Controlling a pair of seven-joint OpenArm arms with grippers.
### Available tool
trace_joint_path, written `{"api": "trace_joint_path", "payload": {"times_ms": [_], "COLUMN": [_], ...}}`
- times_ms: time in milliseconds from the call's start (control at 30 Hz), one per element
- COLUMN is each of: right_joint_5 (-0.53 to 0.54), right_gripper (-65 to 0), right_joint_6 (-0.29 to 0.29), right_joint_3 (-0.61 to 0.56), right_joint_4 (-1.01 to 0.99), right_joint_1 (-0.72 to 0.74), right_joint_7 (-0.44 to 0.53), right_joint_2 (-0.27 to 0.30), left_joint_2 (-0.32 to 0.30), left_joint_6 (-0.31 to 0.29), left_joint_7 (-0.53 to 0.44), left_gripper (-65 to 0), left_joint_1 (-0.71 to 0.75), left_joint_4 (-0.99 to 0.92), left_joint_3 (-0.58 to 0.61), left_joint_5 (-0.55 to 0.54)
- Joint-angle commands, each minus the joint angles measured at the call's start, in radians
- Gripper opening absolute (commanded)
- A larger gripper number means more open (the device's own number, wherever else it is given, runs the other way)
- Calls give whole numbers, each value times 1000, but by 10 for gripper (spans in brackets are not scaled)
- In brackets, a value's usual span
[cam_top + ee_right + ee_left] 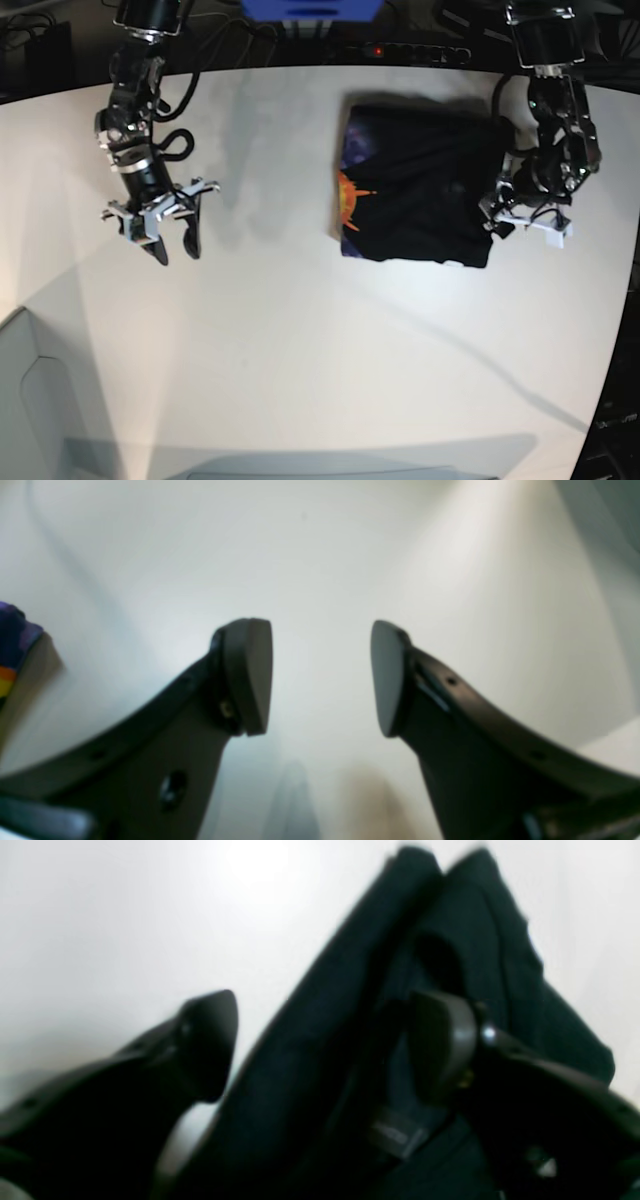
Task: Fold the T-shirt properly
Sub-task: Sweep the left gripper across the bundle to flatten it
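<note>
Two arms are seen over a white table (300, 330), and only one of them is anywhere near the work. The T-shirt (420, 190) is laid toward the far right of the table, already folded down into a compact dark block, with an orange and purple print showing along its left edge. Its long axis is judged to run left to right, though the block is close to square, so that is not certain.

The left gripper (325, 1045) is moving above the shirt's right edge. In the left wrist view its jaws are seen spread apart, with dark cloth bunched up between and beyond them; both pads are above the fabric, and nothing is pinched. That view is blurred.

The right gripper (320, 675) is held well apart from the shirt, over bare table on the far left side. Its jaws are open too, with nothing between them but tabletop.

So the shirt lies straight ahead of the left jaws and far off to the right of the other pair. Any last tuck or smoothing is probably best left to the left arm, since it's the nearer one by a lot. Folding looks mostly done.
</note>
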Motion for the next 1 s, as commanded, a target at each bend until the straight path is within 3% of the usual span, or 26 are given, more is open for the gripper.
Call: {"api": "trace_joint_path", "payload": {"times_ms": [0, 133, 367, 500, 533, 667, 733, 833, 967], "right_joint_5": [16, 16, 16, 16, 16, 16, 16, 16, 16], "right_gripper": [-331, -331, -331, -331, -331, -331, -331, -331, -331], "right_joint_6": [8, 8, 4, 2, 2, 2, 2, 2, 2], "right_joint_3": [20, 78, 215, 304, 325, 433, 469, 519, 565], "right_joint_4": [21, 21, 21, 21, 21, 21, 21, 21, 21], "right_joint_1": [12, 20, 47, 50, 61, 73, 73, 70, 66], "right_joint_7": [32, 32, 32, 32, 33, 33, 33, 33, 33], "right_joint_2": [7, 5, 4, 2, 2, 2, 2, 2, 4], "left_joint_2": [-3, -27, -102, -92, -78, -38, 17, 112, 286], "left_joint_6": [9, 9, 9, 7, -11, -225, -298, -366, -423], "left_joint_7": [26, -54, -212, -298, -330, -453, -479, -488, -490], "left_gripper": [-240, -400, -627, -647, -650, -650, -650, -650, -650], "left_joint_1": [3, 3, -92, -206, -243, -393, -456, -533, -631], "left_joint_4": [-2, -10, -12, -47, -67, -142, -177, -263, -441], "left_joint_3": [29, 127, 461, 679, 744, 1006, 1100, 1182, 1232], "left_joint_5": [-5, -4, 30, 196, 237, 441, 530, 639, 723]}}
